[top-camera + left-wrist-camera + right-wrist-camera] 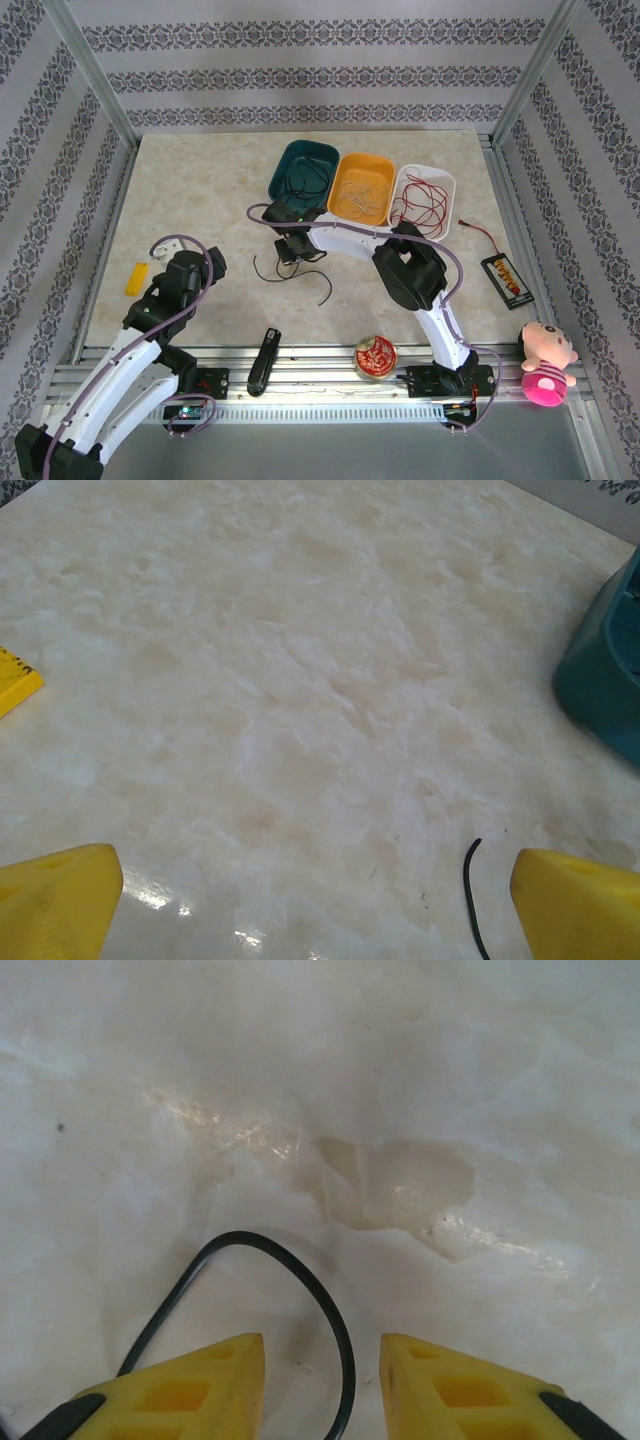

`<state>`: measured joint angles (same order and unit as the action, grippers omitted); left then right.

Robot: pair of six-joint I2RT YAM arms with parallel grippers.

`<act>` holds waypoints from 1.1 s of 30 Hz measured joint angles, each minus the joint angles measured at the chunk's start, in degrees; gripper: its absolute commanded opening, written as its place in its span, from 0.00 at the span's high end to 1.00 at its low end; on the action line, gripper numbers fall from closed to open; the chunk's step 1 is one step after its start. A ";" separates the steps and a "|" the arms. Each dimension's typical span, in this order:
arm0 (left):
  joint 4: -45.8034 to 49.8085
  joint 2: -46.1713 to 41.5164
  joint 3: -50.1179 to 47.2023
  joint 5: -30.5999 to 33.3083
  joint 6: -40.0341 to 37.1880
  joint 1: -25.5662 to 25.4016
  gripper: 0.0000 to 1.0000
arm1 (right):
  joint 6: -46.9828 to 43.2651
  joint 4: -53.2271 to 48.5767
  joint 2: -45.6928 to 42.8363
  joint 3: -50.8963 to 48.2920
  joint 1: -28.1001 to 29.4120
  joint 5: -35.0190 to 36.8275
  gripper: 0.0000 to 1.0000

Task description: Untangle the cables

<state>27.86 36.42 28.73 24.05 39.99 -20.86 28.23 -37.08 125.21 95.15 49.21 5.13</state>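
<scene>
Fingers of the right arm (232, 1365) stand partly parted, straddling a black cable loop (245, 1237) on the desk (450, 1080) without pinching it. We find the left fingers (60, 900) released wide above bare desk. More cables (415, 210) lie in the teal tray (285, 165), orange tray (365, 158) and white tray (428, 172) beyond.

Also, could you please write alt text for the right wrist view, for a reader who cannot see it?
A thin black cable loops across a pale marble-patterned tabletop and runs down between two yellow plastic fingers at the bottom edge. The fingers stand apart, not closed on the cable.
</scene>
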 measured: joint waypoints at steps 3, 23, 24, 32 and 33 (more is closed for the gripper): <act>-0.02 0.13 0.00 0.00 0.00 0.00 0.01 | -0.37 -0.48 0.68 0.00 -0.28 0.00 0.69; -0.04 1.03 -0.02 -0.22 0.26 0.00 0.01 | -4.85 -0.66 -7.21 0.17 -0.33 0.68 1.00; -0.04 1.03 -0.02 -0.22 0.28 0.00 0.01 | -5.14 -0.76 -8.90 0.46 -0.33 0.96 1.00; -0.04 0.50 -0.31 -0.22 0.44 0.00 0.01 | -7.87 -0.09 -16.22 8.81 -2.69 2.14 1.00; -0.04 0.44 -0.39 -0.22 0.44 0.00 0.01 | -8.22 0.20 -16.22 9.92 -3.32 2.34 1.00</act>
<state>27.81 36.86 28.34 23.83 40.42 -20.86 20.01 -36.88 108.99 105.08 45.89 7.46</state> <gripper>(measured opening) 0.993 0.041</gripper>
